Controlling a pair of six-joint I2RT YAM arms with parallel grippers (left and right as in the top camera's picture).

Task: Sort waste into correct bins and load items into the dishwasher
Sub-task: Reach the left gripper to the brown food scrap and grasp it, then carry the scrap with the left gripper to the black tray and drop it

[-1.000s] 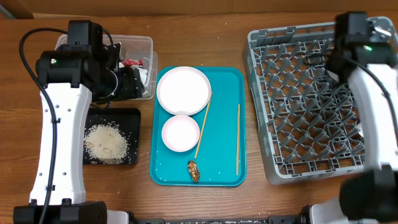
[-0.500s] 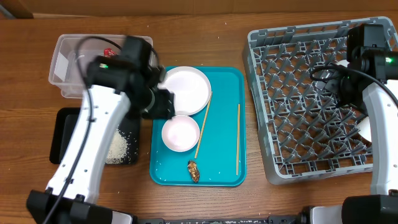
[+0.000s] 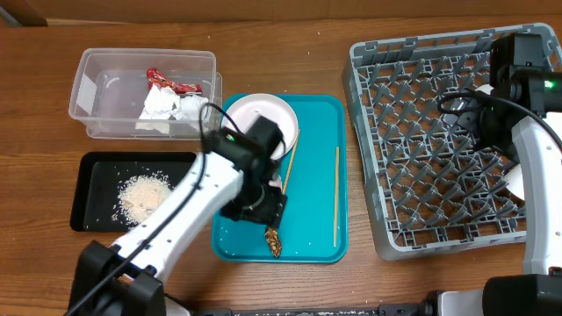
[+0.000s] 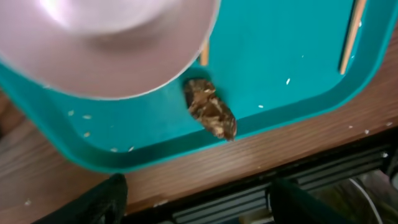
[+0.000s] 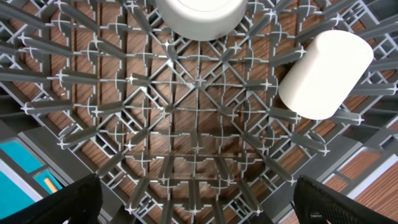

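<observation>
Waste nearly sorted: shiny red crinkled wrapper [image 3: 167, 82] and crumpled white paper napkins [image 3: 162, 107] in the clear plastic tub [image 3: 88, 88], loose rice [image 3: 140, 195] in the shallow black tray [image 3: 95, 167]. Step in hand looks like the small brown food scrap [image 4: 210, 116] at the flat teal tray's [image 4: 280, 62] near edge, left gripper [image 4: 198, 186] above it, fingers released. Next: descend, straddle scrap, clench without nudging the small pale bowl [image 4: 112, 43] beside it. Right gripper [image 5: 199, 186] hangs over the grey pegged dish rack [image 3: 413, 175], fingers released, empty; overhead, arms hide that bowl and much of the rack's right side.
</observation>
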